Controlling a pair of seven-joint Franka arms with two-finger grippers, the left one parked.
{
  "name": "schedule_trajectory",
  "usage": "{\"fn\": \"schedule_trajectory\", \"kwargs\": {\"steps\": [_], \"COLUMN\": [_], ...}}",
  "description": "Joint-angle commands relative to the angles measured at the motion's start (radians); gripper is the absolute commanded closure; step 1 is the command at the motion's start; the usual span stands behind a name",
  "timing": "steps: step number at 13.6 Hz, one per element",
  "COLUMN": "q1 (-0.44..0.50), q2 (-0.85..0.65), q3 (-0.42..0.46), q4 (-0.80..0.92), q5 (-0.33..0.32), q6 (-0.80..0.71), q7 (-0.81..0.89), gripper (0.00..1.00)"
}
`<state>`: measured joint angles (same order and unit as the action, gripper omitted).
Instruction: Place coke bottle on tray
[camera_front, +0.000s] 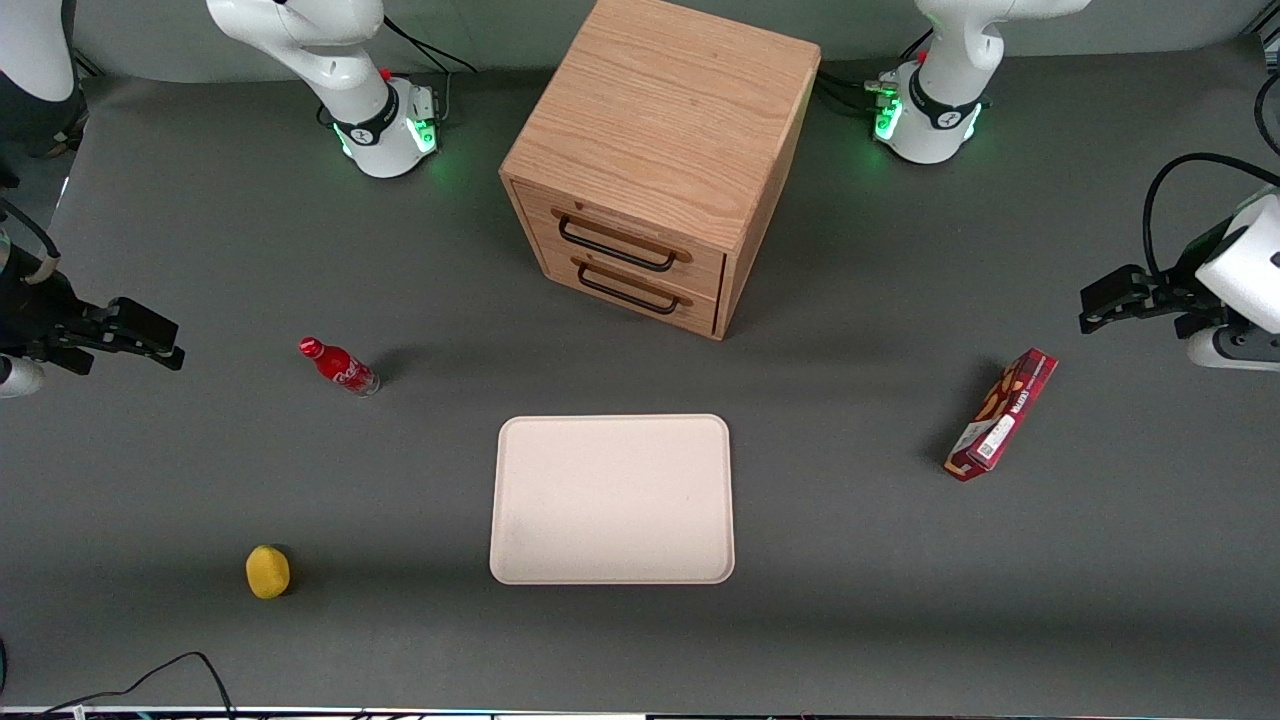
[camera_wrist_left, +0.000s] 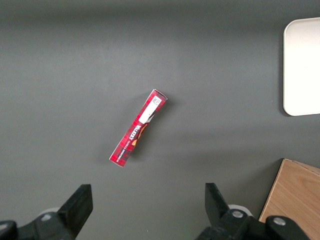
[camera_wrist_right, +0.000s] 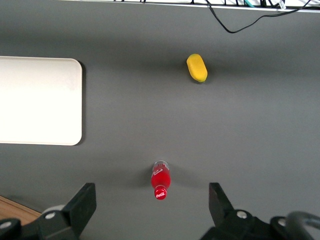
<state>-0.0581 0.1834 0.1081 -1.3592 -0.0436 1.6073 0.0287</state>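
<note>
A: Looking for the coke bottle (camera_front: 339, 367)?

B: Seeing it on the grey table (camera_front: 850, 620), toward the working arm's end, seemingly standing on its clear base with the red cap up. Touching nothing else. Sitting farther from the front camera than the tray (camera_front: 612, 499) and well apart from it, off toward the working arm.

A: And finding the tray where?

B: Lying flat in the middle of the table, in front of the wooden two-drawer cabinet (camera_front: 650, 150) and nearer to the front camera than it. Carrying nothing, showing only its bare cream surface.

A: Checking the gripper (camera_front: 160, 340) now?

B: Hovering above the table at the working arm's end, farther out that way than the bottle and apart from it. Holding its fingers (camera_wrist_right: 85, 200) spread wide, grasping nothing. In the right wrist view, framing the bottle between the two fingers, well below them.

A: Noticing anything else?

B: Spotting a yellow lemon-like fruit (camera_front: 267, 571) nearer to the front camera than the bottle, also toward the working arm's end. Spotting a red snack box (camera_front: 1002, 413) toward the parked arm's end, well apart from the tray, standing on a narrow edge as far as the views are showing.
</note>
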Motion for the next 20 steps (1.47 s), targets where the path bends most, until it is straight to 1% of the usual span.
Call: {"fn": "schedule_trajectory", "kwargs": {"steps": [1, 12, 14, 17, 19, 20], "q1": [0.001, 0.003, 0.0, -0.005, -0.008, -0.008], "q2": [0.022, 0.022, 0.022, 0.022, 0.022, 0.01], "q3": [0.005, 0.012, 0.012, 0.012, 0.012, 0.012], "q4": [0.028, -0.006, -0.02, -0.044, -0.055, -0.096], "q5": [-0.012, -0.01, 0.014, 0.024, 0.042, 0.047], "q6": [-0.02, -0.02, -0.02, -0.009, -0.009, 0.009], "q7": [-0.015, -0.007, -0.006, -0.006, -0.007, -0.009], "gripper": [0.0, 0.0, 0.0, 0.0, 0.0, 0.0]}}
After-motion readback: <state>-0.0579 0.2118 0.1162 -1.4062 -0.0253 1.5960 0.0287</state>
